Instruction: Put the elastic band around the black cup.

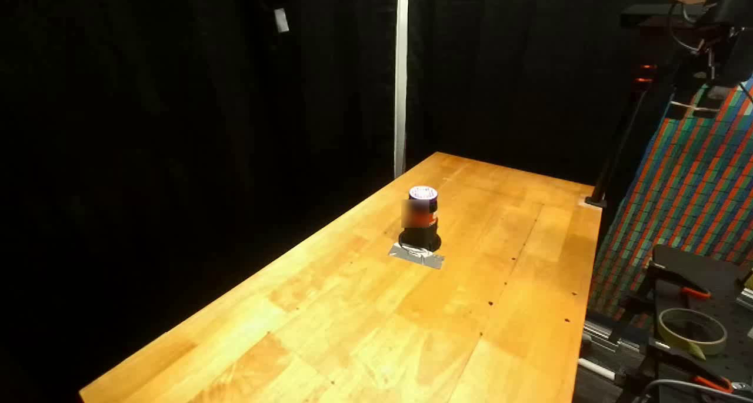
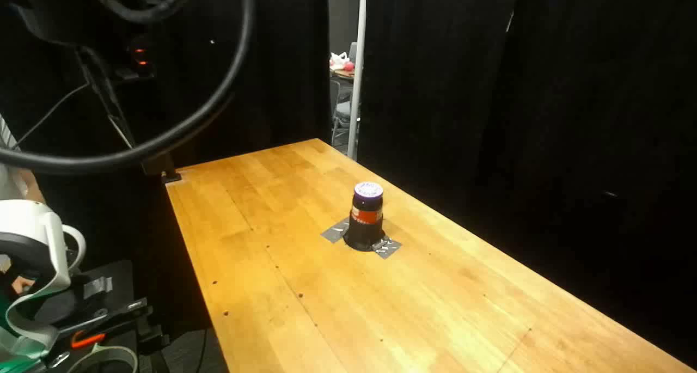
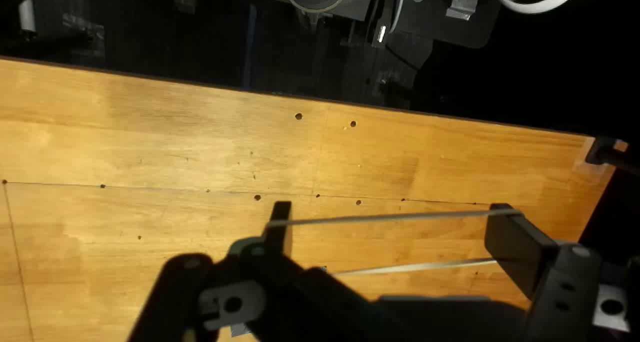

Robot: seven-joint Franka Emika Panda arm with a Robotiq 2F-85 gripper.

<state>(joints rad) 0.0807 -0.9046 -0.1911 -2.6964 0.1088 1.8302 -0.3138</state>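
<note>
The black cup [image 1: 421, 238] stands upright on the wooden table in both exterior views [image 2: 364, 236]. It has an orange-red band of colour round its middle and a white and purple top. Grey tape [image 2: 387, 248] lies at its base. In the wrist view my gripper [image 3: 392, 222] is open wide. The pale elastic band [image 3: 397, 216] is stretched in a loop around both fingers, above the table. The cup does not show in the wrist view; it is probably hidden by the gripper. The fingers do not show clearly in the exterior views.
The wooden table [image 1: 376, 320] has a dark post clamped at a far corner [image 2: 171, 176]. Beside it a black cart holds a tape roll [image 1: 693, 331] and orange-handled tools. A thick black cable [image 2: 218, 106] loops from the arm. Black curtains and a pale pole [image 1: 401, 79] stand behind.
</note>
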